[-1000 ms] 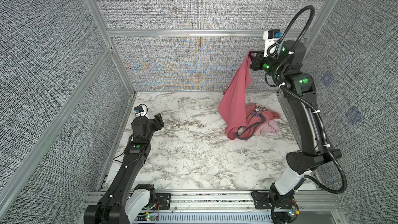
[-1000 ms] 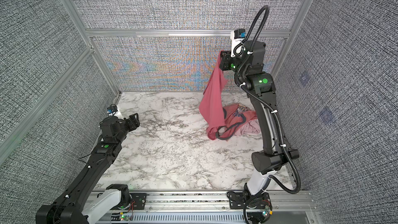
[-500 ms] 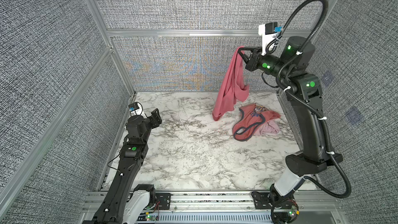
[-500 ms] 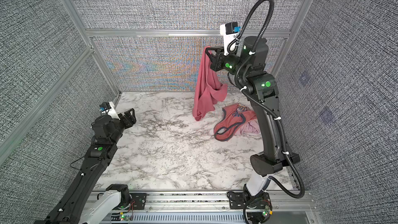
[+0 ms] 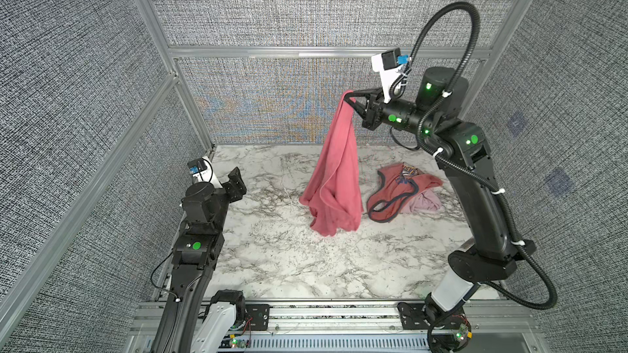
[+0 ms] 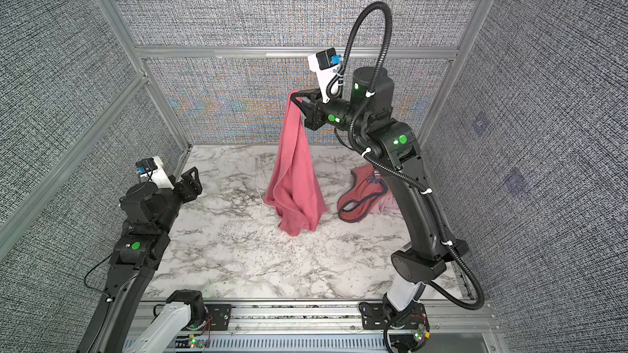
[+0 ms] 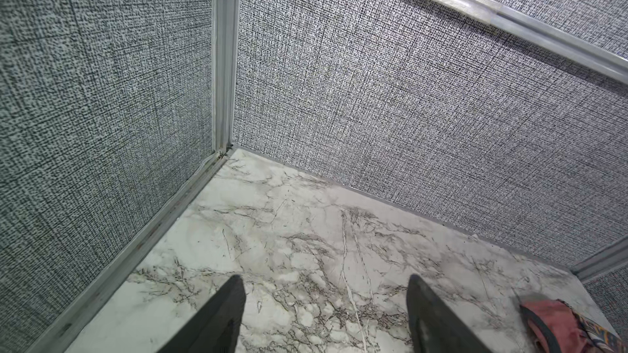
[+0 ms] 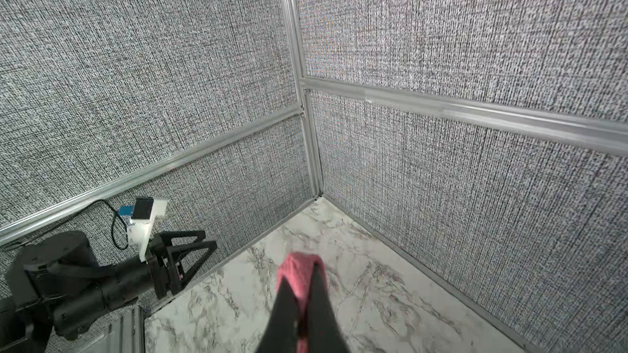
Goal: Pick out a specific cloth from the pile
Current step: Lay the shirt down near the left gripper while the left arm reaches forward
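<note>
The rose-red cloth (image 5: pixel 334 178) (image 6: pixel 294 178) hangs in a long drape in both top views, its lower end just above the marble. My right gripper (image 5: pixel 350 98) (image 6: pixel 295 96) (image 8: pixel 300 278) is shut on the cloth's top corner, high over the middle back of the table; a pink fold (image 8: pixel 299 266) bulges past its fingertips in the right wrist view. The pile (image 5: pixel 404 191) (image 6: pixel 365 195) lies on the marble at the right, clear of the hanging cloth. My left gripper (image 5: pixel 236 181) (image 6: pixel 190 181) (image 7: pixel 326 283) stands open and empty at the left, above the table.
The pile holds a salmon garment with dark edging (image 5: pixel 390 195) and a pale pink piece (image 5: pixel 424 202). Grey fabric walls with aluminium rails (image 5: pixel 306 52) close in the marble table (image 5: pixel 289 259) on three sides. The left arm (image 8: pixel 85 276) shows in the right wrist view.
My right gripper has swung left and forward with the cloth, which has come free of the pile and now hangs over open marble. My left arm has shifted slightly.
</note>
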{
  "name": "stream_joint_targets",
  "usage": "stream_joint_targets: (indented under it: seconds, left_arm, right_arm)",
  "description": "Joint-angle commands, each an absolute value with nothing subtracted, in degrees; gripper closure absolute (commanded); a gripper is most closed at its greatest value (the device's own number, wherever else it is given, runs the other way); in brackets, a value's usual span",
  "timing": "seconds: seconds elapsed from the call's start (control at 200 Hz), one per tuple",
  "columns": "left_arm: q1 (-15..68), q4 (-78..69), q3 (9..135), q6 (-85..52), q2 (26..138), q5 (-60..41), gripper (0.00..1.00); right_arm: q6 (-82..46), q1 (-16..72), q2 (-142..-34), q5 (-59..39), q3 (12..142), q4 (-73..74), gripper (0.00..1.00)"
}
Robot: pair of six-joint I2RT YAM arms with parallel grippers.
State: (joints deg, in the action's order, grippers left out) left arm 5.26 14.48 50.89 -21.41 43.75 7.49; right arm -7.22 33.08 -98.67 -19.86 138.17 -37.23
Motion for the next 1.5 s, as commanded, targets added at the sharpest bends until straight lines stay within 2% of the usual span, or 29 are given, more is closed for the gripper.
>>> stream_joint_targets:
  seconds: [0.0,0.185,0.44,0.836,1.176,1.301,1.496]
  left_arm:
    - [5.26,15.89,51.11,-20.78,42.69,8.86,0.23]
    - [5.22,16.74,50.92,-20.59,40.93,9.58,0.23]
    - [5.27,19.77,52.31,-19.88,38.36,11.55,0.23]
    - [5.22,27.78,60.62,-18.35,34.19,15.4,0.23]
    - [5.23,29.62,62.94,-17.0,34.52,16.43,0.21]
    - [5.24,29.44,63.27,-17.01,34.8,16.22,0.21]
    - [5.25,29.97,63.72,-17.47,36.65,14.76,0.2]
  right_arm:
    - [-6.08,34.66,-98.27,-18.03,136.18,-36.43,1.0]
    - [-6.73,38.97,-100.9,-17.92,134.39,-34.31,1.0]
    - [-6.54,46.92,-113.59,-18.39,142.1,-33.91,1.0]
    - [-18.97,54.69,-132.19,-25.69,145.94,-20.85,1.0]
    - [-22.54,61.34,-142.67,-27.69,147.61,-18.99,1.0]
    - [-22.72,63.73,-144.96,-27.8,147.82,-18.89,0.85]
    - [-20.49,64.29,-142.43,-27.06,144.16,-19.82,0.52]
